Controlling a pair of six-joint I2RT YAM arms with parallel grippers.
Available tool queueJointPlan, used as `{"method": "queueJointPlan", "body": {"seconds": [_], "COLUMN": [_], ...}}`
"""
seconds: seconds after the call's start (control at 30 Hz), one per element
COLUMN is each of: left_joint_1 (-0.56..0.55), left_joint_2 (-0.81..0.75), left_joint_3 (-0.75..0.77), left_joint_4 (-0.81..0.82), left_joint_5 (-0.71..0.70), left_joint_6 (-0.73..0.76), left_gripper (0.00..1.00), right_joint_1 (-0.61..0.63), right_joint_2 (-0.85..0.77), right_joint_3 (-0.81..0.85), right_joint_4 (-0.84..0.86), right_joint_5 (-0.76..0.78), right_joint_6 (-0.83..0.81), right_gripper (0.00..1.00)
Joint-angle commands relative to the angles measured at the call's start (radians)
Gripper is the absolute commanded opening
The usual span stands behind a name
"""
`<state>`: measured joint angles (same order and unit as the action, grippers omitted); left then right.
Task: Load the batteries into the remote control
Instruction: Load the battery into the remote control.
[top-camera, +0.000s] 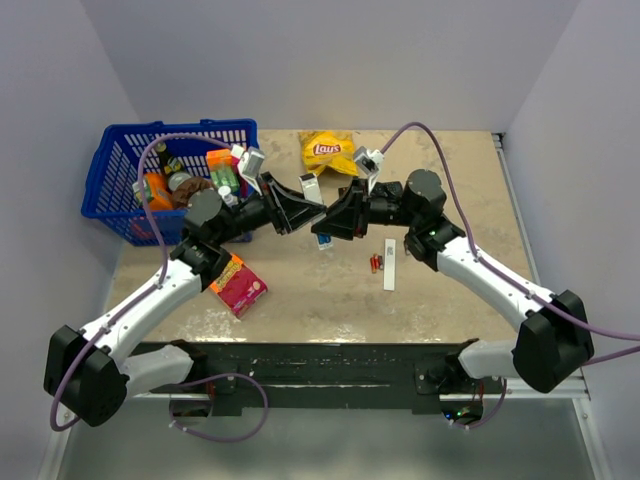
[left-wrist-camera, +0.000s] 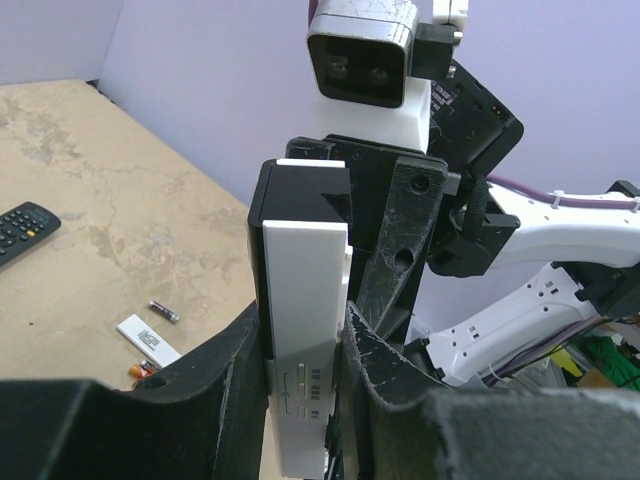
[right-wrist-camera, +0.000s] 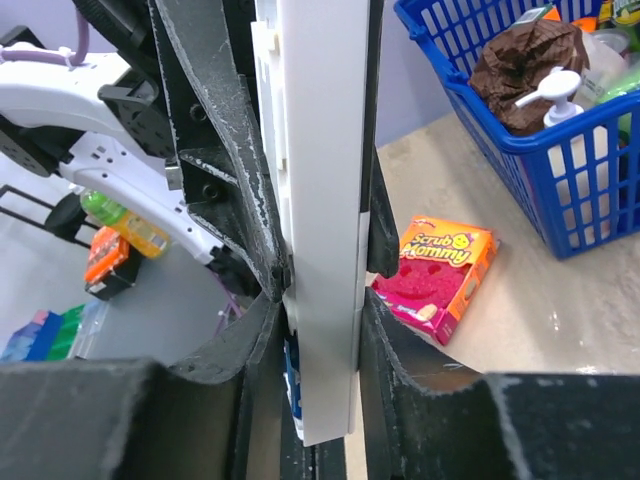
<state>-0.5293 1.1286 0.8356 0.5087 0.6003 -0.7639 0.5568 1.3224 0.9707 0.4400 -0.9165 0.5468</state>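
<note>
Top external view: both arms meet above the middle of the table (top-camera: 300, 310), well clear of its surface.
Remote control (left-wrist-camera: 305, 270): it stands upright in the air between the two grippers, white, with a blue part at its lower end.
Left gripper (left-wrist-camera: 303, 345): the fingers are nearly closed and clamp the lower part of the remote control from both sides.
Right gripper (right-wrist-camera: 322, 290): the fingers lie against both long sides of the same remote control, so it seems to grip it too.
Batteries (top-camera: 376, 263): they lie on the table to the right, just beside the white back strip (top-camera: 390, 265), well apart from the grippers.
Step in hand: probably a handover or a re-grip of the remote control.
How to do it well: only one gripper should loosen at a time, and the other must hold firmly. The open battery bay should end facing up, near the batteries.
Risk: the smooth body may slip or twist between the pads.
</note>
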Motion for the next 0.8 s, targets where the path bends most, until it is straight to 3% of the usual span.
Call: {"method": "queueJointPlan", "body": {"seconds": [0.0, 0.07, 0.1, 0.13, 0.23, 0.63, 0.73, 0.77], "left_joint_1": [-0.003, -0.003, -0.001, -0.003, -0.001, 0.002, 0.002, 0.002], "left_joint_2": [-0.035, -0.038, -0.039, -0.039, -0.036, -0.052, -0.049, -0.049], "left_joint_3": [-0.003, -0.013, -0.018, -0.02, -0.024, -0.018, -0.02, -0.018], "left_joint_4": [0.105, 0.123, 0.129, 0.129, 0.128, 0.143, 0.145, 0.146], "left_joint_5": [0.009, 0.009, -0.003, -0.008, -0.023, -0.057, -0.051, -0.05], "left_joint_6": [-0.018, -0.035, -0.044, -0.048, -0.055, -0.086, -0.09, -0.091], "left_gripper": [0.0, 0.0, 0.0, 0.0, 0.0, 0.0, 0.0, 0.0], "right_joint_1": [0.002, 0.002, 0.003, 0.003, 0.002, -0.006, -0.009, -0.011], "right_joint_2": [0.001, -0.003, -0.003, -0.006, -0.018, -0.054, -0.048, -0.045], "right_joint_3": [0.016, 0.011, 0.01, 0.008, -0.004, -0.061, -0.055, -0.053], "right_joint_4": [0.069, 0.066, 0.062, 0.057, 0.029, -0.015, -0.014, -0.009], "right_joint_5": [-0.021, -0.028, -0.033, -0.041, -0.065, -0.125, -0.125, -0.128], "right_joint_6": [0.03, 0.03, 0.024, 0.018, -0.005, -0.061, -0.067, -0.067], "right_gripper": [0.11, 0.14, 0.27, 0.34, 0.43, 0.43, 0.34, 0.23]}}
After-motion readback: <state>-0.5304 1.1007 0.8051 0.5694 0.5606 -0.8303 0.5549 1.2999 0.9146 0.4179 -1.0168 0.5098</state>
